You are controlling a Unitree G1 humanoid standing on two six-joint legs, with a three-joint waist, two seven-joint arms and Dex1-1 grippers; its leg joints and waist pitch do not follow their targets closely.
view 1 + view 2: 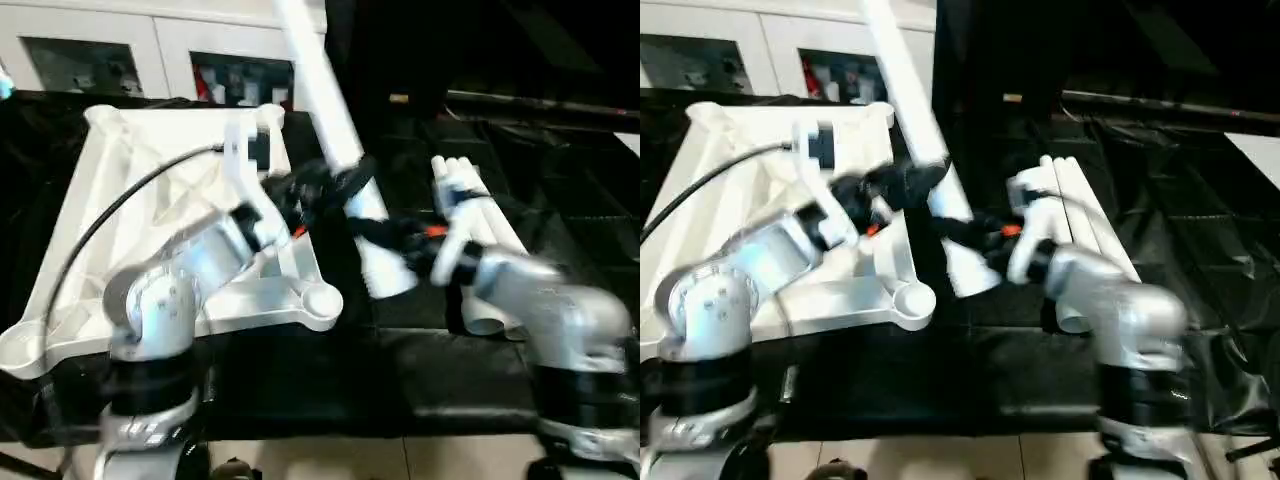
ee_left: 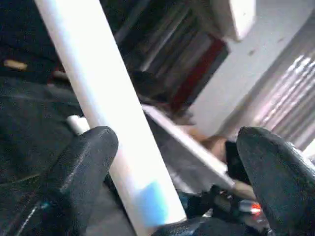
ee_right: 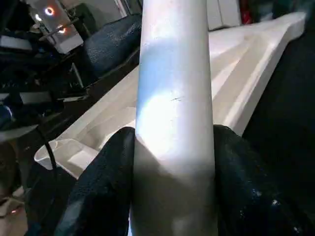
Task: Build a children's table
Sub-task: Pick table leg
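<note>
**Q:** Silver forearms are seen closest in the head views; what is met beyond them?

**A:** From the left eye, the right gripper (image 1: 385,232) is seen clamped on a white leg (image 1: 340,150), near its thick lower end. That leg rises steeply from the grip, away from the robot. The left gripper (image 1: 320,185) is placed higher on the same leg, its fingers spread wide around the tube. To the left of both grippers, the table top (image 1: 120,200) is laid ribbed side up on a black cloth (image 1: 420,380), one round corner socket (image 1: 322,300) just below the left gripper. To the right of the right gripper, more spare legs (image 1: 480,215) are laid side by side.

**Q:** And from the left wrist?

**A:** Two black fingers (image 2: 83,167) are held far apart; the leg runs between them, close against one and well clear of the other.

**Q:** From the right wrist?

**A:** Both black pads (image 3: 106,191) are pressed against the tube's sides. Beyond the grip, the table top's ribbed underside is seen.
</note>
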